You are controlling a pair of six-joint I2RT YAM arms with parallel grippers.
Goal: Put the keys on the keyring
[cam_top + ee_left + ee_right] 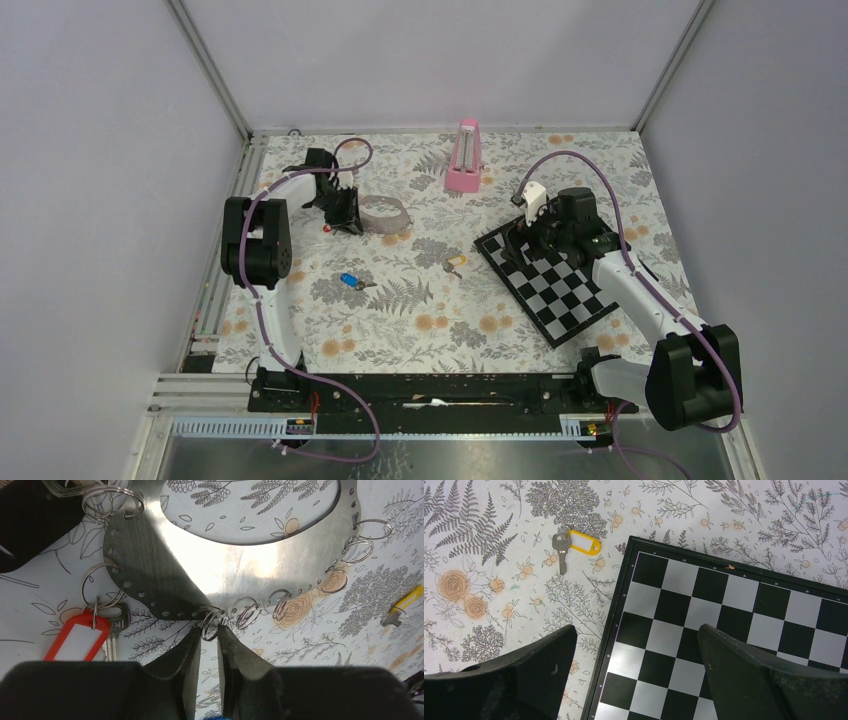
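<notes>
Though the left gripper (210,630) blocked the bottom of its wrist view, its two fingers showed drawn nearly together about one small silver ring (210,624) hanging from the keyring (240,565), a shiny grey band pierced with a row of holes. Whether the tips truly clamped that ring or only bracketed it could not be told. The band's upper part ran out of frame, and a dark shadow lay over its left side. A red tag (77,637) hung from a ring at the band's left, with a silver key (116,627) just beside it, the blade cut off by the gripper body. The yellow key (574,544) lay on the floral cloth (400,330) between the keyring and the chessboard (724,605), touching neither. The blue key (350,281) lay nearer the arm bases, well apart from both, too small from above to show detail. The right gripper (636,630) hung over the chessboard's edge with fingers spread wide, holding nothing.
</notes>
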